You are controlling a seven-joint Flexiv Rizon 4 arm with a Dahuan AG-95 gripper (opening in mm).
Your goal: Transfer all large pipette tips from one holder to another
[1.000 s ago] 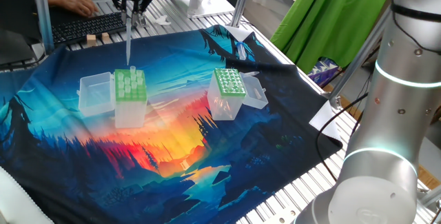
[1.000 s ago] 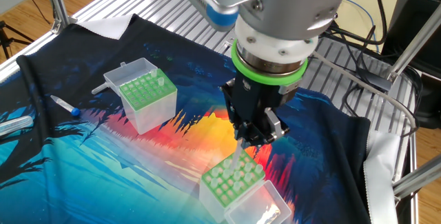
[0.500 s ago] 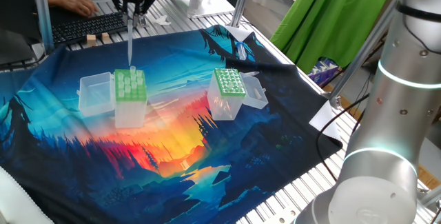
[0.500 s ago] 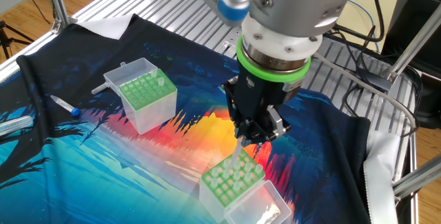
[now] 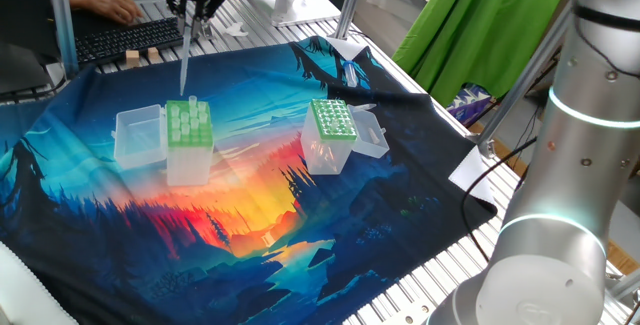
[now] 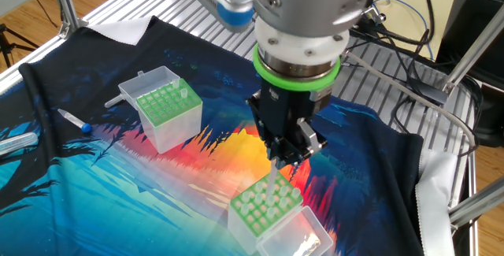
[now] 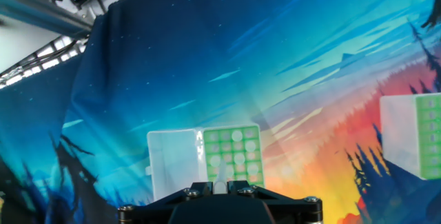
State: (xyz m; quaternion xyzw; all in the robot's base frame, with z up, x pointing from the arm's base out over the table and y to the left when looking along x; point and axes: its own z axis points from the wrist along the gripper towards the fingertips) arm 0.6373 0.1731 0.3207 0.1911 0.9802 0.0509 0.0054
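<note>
Covering the table: printed cloth (image 5: 250, 215), blue sky, orange sunset, dark tree silhouettes; no readable text or brand anywhere in the views.

Arm (image 5: 570, 165): grey w/ lit ring in one fixed view, green collar above the hand in the other fixed view.

Gripper (image 6: 277, 160): black, pointing down above the wide-hole box. Jaws nearly together, pinched on one pipette tip (image 5: 186, 53), which hangs slightly tilted, its lower end just over the box top w/out touching, as far as one fixed view shows. Same tip seen faintly in the other fixed view (image 6: 272, 187).

Wide-hole holder (image 5: 188, 125): clear box, light-green top plate, clear hinged lid laid open beside it; several whitish tips standing in the holes. Hand view shows it (image 7: 233, 156) directly under the fingers, lid to its left.

Fine-hole holder (image 5: 331, 123): similar-width clear box, darker-green dotted plate, lid open beside it; well apart from first box. One tip stands at its corner in the other fixed view (image 6: 183, 94).

Small blue-capped item (image 6: 75, 121) on cloth edge; kind unclear.
</note>
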